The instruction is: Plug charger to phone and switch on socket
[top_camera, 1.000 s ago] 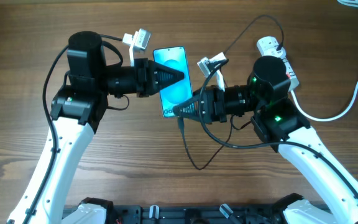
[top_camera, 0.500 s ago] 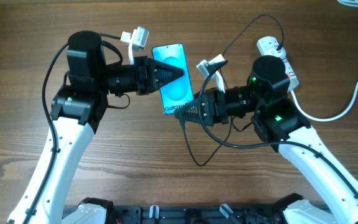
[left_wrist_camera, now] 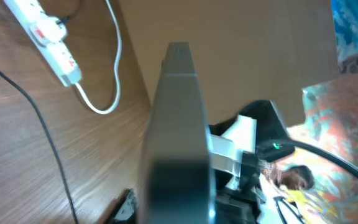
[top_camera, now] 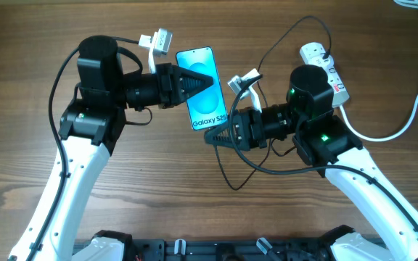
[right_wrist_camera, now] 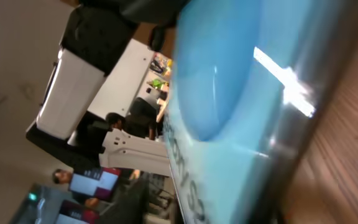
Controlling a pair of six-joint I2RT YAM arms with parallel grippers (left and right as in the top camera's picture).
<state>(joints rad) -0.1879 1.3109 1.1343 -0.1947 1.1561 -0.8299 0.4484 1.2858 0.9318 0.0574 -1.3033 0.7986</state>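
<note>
The phone (top_camera: 207,112), cyan screen up with a white text strip at its near end, is held off the table by its left edge, my left gripper (top_camera: 210,81) shut on it. The left wrist view shows the phone (left_wrist_camera: 179,124) edge-on between the jaws. My right gripper (top_camera: 212,137) sits just below the phone's near end, and the cyan screen (right_wrist_camera: 229,81) fills part of the right wrist view, hiding the jaws. The charger (top_camera: 227,177), a thin black cable, runs up to the right fingers; its tip is hidden. The white socket (top_camera: 326,64) lies at the far right.
The socket's thick white cord (top_camera: 412,109) curves off to the right edge. The socket (left_wrist_camera: 48,40) and that cord (left_wrist_camera: 107,74) also show in the left wrist view, with a thin black cable (left_wrist_camera: 48,140) crossing the wood. Both arms meet over the table's middle.
The right gripper has drawn back a little down from the phone's near end, uncovering the text strip. The left gripper has shifted the phone slightly up and left.
</note>
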